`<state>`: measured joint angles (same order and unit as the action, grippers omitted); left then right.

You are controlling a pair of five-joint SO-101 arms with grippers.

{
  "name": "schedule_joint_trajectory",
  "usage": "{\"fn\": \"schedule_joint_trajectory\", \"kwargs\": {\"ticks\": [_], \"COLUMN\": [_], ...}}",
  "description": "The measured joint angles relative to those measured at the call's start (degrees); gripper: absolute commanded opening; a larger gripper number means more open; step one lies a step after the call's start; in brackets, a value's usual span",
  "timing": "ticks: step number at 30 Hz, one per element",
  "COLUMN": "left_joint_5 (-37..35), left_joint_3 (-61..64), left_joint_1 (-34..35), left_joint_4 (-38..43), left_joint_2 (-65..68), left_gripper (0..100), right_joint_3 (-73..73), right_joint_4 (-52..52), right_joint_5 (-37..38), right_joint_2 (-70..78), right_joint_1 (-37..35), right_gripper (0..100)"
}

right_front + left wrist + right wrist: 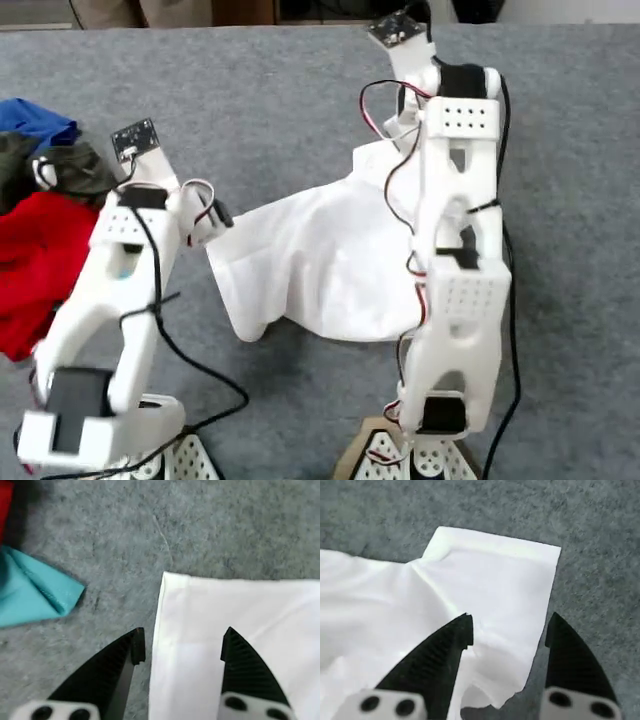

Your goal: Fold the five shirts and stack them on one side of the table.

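A white shirt [320, 260] lies partly spread in the middle of the grey table [280, 110], between the two arms. My left gripper [182, 642] is open above the shirt's left corner [172, 580], one finger over bare felt, the other over white cloth. My right gripper [509, 628] is open above the shirt's sleeve [505, 575] at the far right edge of the cloth. In the high view the left arm [120, 290] stands at the shirt's left side and the right arm [455, 230] covers its right side.
A heap of shirts sits at the table's left edge: red [35, 260], dark olive [70, 168] and blue [35, 118]. A teal cloth corner [35, 592] lies near the left gripper. Cables [190, 370] trail by the arm bases.
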<state>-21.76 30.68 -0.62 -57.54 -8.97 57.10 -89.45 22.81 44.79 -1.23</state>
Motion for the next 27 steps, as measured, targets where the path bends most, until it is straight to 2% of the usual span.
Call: {"fn": "schedule_joint_trajectory", "kwargs": {"ticks": [4,12,21,27], "left_joint_5": [-2.7,-3.8,-3.8,-3.8], "left_joint_3": [-4.9,-13.8,-15.6,-16.3], "left_joint_1": [0.0,0.0,0.0,-0.3], "left_joint_4": [2.4,2.9,2.8,2.9], "left_joint_2": [9.8,24.7,25.8,25.8], "left_gripper": [25,25,25,17], "right_joint_3": [13.3,33.2,35.2,35.2], "right_joint_4": [2.2,5.8,9.1,9.4], "right_joint_5": [-1.5,-2.2,-2.2,-2.2], "right_joint_2": [10.0,28.1,33.0,33.1], "right_joint_1": [1.0,1.1,1.1,1.6], "right_gripper": [24.6,24.6,24.6,24.6]}}
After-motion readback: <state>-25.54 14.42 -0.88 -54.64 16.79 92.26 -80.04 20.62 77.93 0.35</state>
